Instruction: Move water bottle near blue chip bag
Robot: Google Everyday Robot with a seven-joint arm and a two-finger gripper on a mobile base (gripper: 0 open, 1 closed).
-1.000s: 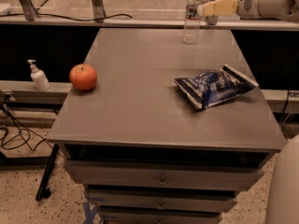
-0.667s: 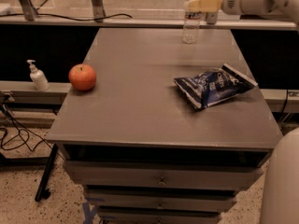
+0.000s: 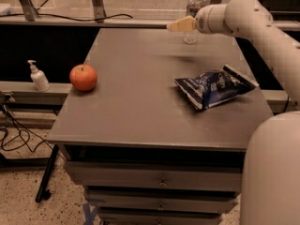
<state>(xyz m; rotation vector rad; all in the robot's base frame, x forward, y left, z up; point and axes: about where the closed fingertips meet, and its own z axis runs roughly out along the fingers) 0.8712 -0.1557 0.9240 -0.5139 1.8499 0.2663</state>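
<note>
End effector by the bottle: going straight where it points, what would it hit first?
Probably the table top: the end effector points toward the picture's left over the far end of the table, with the water bottle behind it and the apple much nearer the camera. Depth is unclear.

No wording can be read for certain. The blue chip bag (image 3: 215,86) lies on the table (image 3: 131,107), nearer the camera than the gripper (image 3: 180,25) and a little to its right in the view. It carries white print, but the letters cannot be made out. The water bottle (image 3: 192,6) stands just behind the gripper at the table's far edge. Its pale label band shows nothing legible.
</note>
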